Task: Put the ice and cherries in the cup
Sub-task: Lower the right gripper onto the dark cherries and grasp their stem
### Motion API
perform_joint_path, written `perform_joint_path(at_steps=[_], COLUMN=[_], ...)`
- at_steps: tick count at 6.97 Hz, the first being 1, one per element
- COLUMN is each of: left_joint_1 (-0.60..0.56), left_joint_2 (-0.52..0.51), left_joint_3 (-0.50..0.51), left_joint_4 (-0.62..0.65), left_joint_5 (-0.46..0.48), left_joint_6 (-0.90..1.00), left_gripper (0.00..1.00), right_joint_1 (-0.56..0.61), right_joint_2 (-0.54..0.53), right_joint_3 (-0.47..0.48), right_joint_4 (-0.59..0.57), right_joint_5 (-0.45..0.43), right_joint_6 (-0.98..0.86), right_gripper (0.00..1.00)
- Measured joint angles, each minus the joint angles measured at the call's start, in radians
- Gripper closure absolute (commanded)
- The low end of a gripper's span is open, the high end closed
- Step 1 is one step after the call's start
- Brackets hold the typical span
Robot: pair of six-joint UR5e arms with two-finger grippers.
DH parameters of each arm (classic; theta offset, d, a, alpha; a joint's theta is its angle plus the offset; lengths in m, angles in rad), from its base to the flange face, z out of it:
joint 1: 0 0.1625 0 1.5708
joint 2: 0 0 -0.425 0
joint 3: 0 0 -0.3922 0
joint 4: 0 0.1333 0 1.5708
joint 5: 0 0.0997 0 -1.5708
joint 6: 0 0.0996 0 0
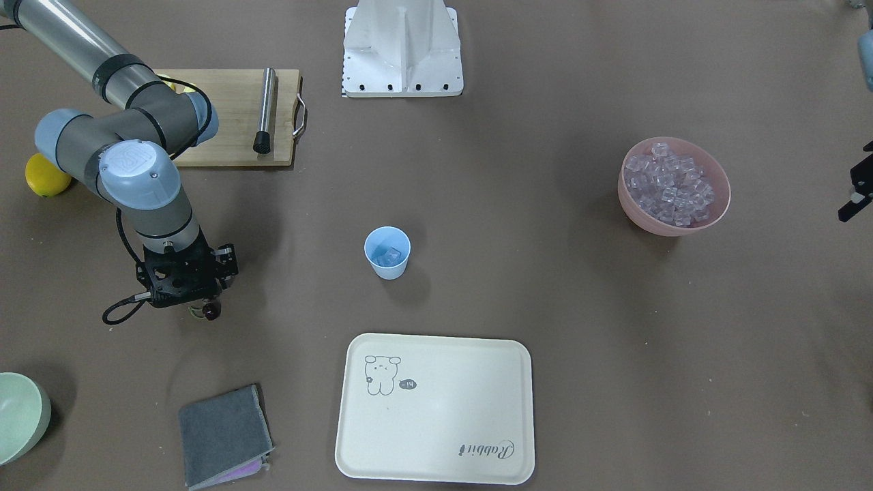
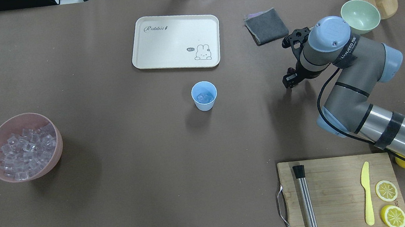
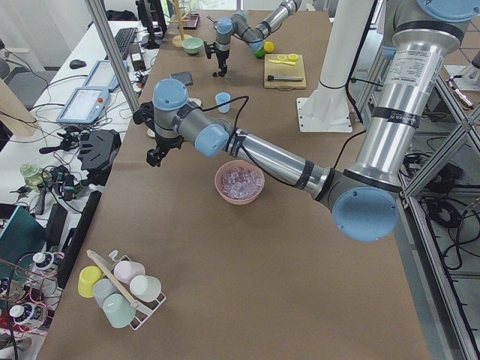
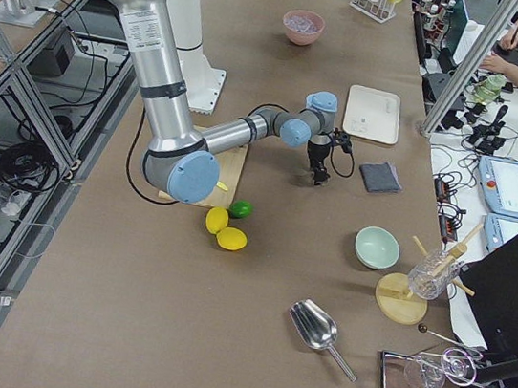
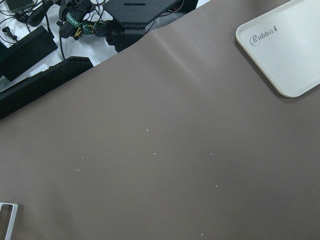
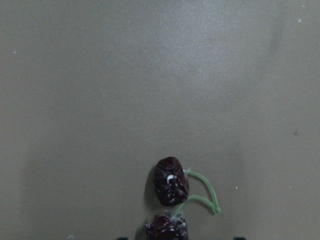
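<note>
Cup: the light blue cup (image 1: pixel 387 262) stands upright near the middle of the surface, apart from everything else.
Ice: a few clear cubes of ice (image 1: pixel 387 256) lie in the bottom of the cup; a far larger heap fills the pink bowl (image 1: pixel 682 230), well off on the robot's left side.
Cherries: the dark maroon cherries (image 6: pixel 171 181) lie just below the tip of the right end effector, with the thin green stem curling to one side. They are on the surface and well apart from the cup.
Right end effector: the right end effector (image 2: pixel 291 81) points down, closing on the cherries, with its shadow cast on the surface beside it.
Left end effector: the left end effector (image 3: pixel 154 157) hovers beyond the pink bowl; it is released.
Tray: the cream tray (image 1: pixel 450 423) lies flat just beyond the cup, on the operators' side.
Cloth: a folded grey cloth (image 1: pixel 222 433) lies near the right end effector.
</note>
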Motion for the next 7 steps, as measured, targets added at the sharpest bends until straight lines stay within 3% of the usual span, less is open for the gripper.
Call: perform_joint_path(at_steps=[2, 7], left_joint_1=[0.0, -0.001], left_joint_2=[0.009, 0.063], left_joint_3=[-0.001, -0.001], left_joint_4=[-0.013, -0.088], left_joint_5=[0.0, 0.0], left_joint_6=[0.0, -0.001], left_gripper=[0.02, 0.02], right_joint_1=[0.0, 0.006], right_joint_2=[0.011, 0.016], right_joint_3=[-0.001, 0.001], right_joint_4=[0.0, 0.0], right_joint_5=[0.004, 0.005], right_joint_6=[0.001, 0.003], right_gripper=[1.0, 1.0])
